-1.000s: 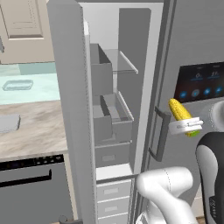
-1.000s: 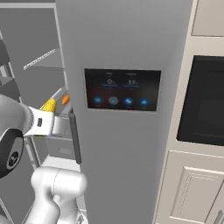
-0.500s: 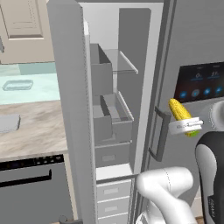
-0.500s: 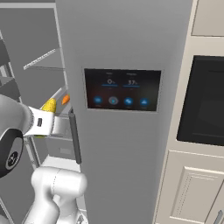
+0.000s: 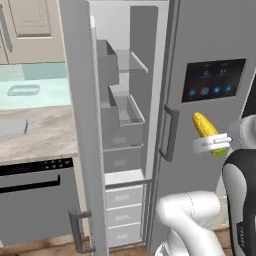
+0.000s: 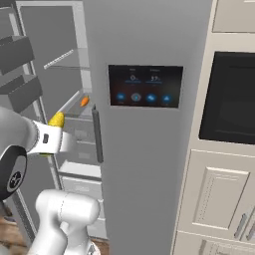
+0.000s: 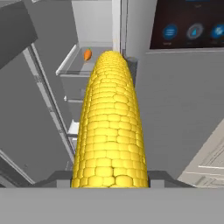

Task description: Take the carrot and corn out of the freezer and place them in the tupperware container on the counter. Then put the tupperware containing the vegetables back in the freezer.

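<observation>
My gripper [image 5: 212, 145] is shut on the corn [image 5: 205, 127], a yellow cob that sticks up out of the jaws in front of the fridge. Seen from the hand, the corn [image 7: 111, 122] runs up the middle between the dark fingertips. From the right, the gripper [image 6: 50, 139] and corn [image 6: 57, 119] hang just outside the open freezer [image 5: 125, 100]. The small orange carrot [image 6: 84, 101] [image 7: 88, 54] lies on a grey freezer shelf beyond the cob. A pale-grey tupperware container [image 5: 10, 127] rests on the marbled counter [image 5: 45, 135], far left, cut by the frame edge.
The open freezer door [image 5: 82, 125] stands edge-on between me and the counter. The shut fridge door with its dark display panel [image 6: 144, 92] and handle [image 6: 98, 134] is right beside the hand. A dark dishwasher front [image 5: 35, 200] sits under the counter, an oven [image 6: 229, 104] at right.
</observation>
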